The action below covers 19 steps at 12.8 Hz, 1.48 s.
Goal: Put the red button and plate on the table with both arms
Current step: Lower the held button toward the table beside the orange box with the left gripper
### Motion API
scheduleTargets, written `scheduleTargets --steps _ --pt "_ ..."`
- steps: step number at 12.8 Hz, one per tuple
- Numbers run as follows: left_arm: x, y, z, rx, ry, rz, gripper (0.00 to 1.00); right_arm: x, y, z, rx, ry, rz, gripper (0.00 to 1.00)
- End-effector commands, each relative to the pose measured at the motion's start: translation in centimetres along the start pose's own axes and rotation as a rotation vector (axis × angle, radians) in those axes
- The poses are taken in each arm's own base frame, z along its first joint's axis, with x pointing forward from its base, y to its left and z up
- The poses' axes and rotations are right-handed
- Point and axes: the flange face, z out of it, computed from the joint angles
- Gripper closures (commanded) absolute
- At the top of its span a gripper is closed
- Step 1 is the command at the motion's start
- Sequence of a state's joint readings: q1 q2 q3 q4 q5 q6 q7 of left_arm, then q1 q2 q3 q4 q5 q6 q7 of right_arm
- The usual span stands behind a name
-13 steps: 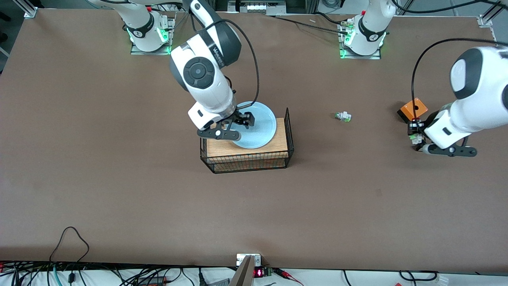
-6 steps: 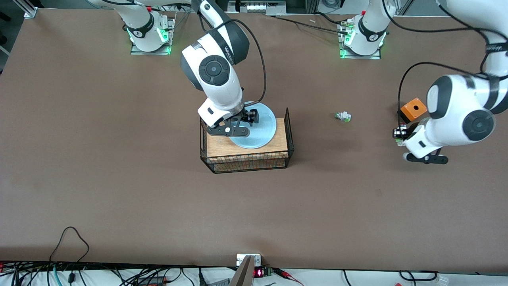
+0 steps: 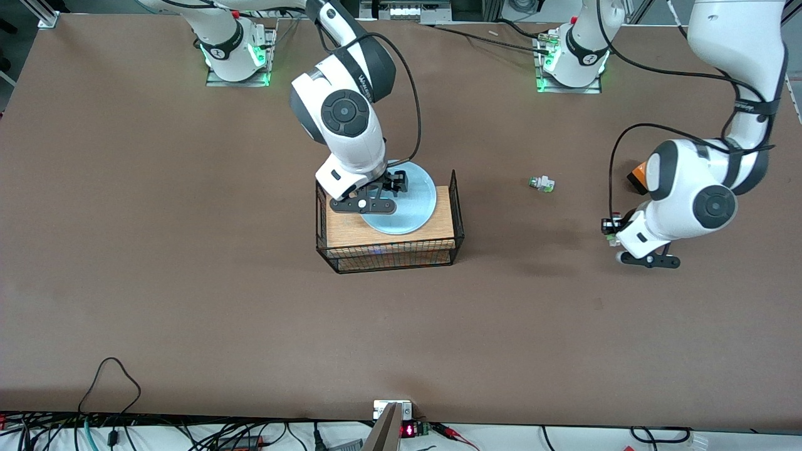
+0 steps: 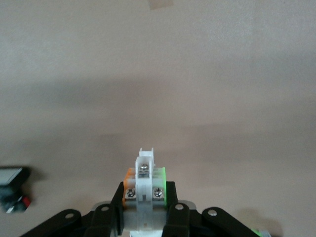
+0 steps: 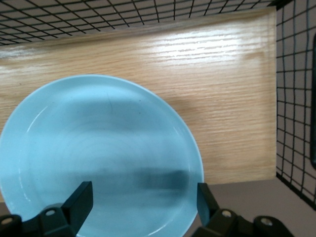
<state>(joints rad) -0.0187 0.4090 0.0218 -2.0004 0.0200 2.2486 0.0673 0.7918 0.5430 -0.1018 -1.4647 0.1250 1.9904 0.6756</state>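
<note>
Two claws in view. Left claw [image 4: 145,217] is clenched on the red button [image 4: 144,190], held in the air over bare tabletop [image 3: 188,300] toward the left arm's end; an orange box [image 3: 636,173] sits on the tabletop near that arm. Right claw [image 5: 140,197] stands released, fingers [image 5: 81,200] spread either side of the plate [image 5: 98,158] rim. Plate rests on the wood-topped wire rack [image 3: 388,247]. Between rack and left claw lies a white-green part [image 3: 541,183].
</note>
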Motion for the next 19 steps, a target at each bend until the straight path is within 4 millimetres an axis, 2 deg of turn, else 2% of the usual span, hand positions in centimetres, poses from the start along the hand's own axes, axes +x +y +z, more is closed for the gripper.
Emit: scheduleTargets --steps 1,5,7,8,9,10,11,12,14,16,19 --pt "-1.4 0.4 1.8 -0.021 0.063 0.014 1.00 1.1 1.7 -1.2 -0.008 0.012 -0.064 0.06" --pt "-2.7 0.6 4.7 -0.012 0.159 0.014 1.00 3.1 5.0 -2.1 -0.019 -0.013 -0.098 0.06" --pt "-3.2 1.3 5.8 -0.013 0.175 0.022 1.00 3.5 5.2 -2.0 -0.012 -0.004 -0.090 0.07" --pt "-3.3 1.4 6.2 -0.015 0.172 0.023 0.95 3.5 5.2 -1.9 -0.014 -0.003 -0.090 0.08" --pt "-3.3 1.4 6.3 -0.015 0.169 0.022 0.85 3.7 5.1 -1.7 -0.008 0.004 -0.090 0.09" --pt "-3.3 1.4 6.3 -0.015 0.169 0.025 0.56 3.8 4.9 -1.7 -0.001 0.016 -0.091 0.09" --pt "-3.3 1.4 6.2 -0.014 0.166 0.025 0.15 3.9 5.0 -1.8 0.004 0.022 -0.089 0.09" --pt "-3.2 1.5 5.6 -0.014 0.176 0.026 0.00 3.9 4.8 -1.9 0.010 0.026 -0.089 0.09" --pt "-3.0 1.5 3.8 -0.013 0.192 0.026 0.00 4.1 4.7 -1.8 0.021 0.040 -0.088 0.09" --pt "-2.6 1.5 0.4 -0.012 0.208 0.023 0.00 3.9 4.2 -1.6 0.023 0.046 -0.096 0.09" --pt "0.7 1.5 -9.6 -0.020 0.146 0.022 0.00 3.0 2.9 -0.3 0.009 0.035 -0.123 0.09"
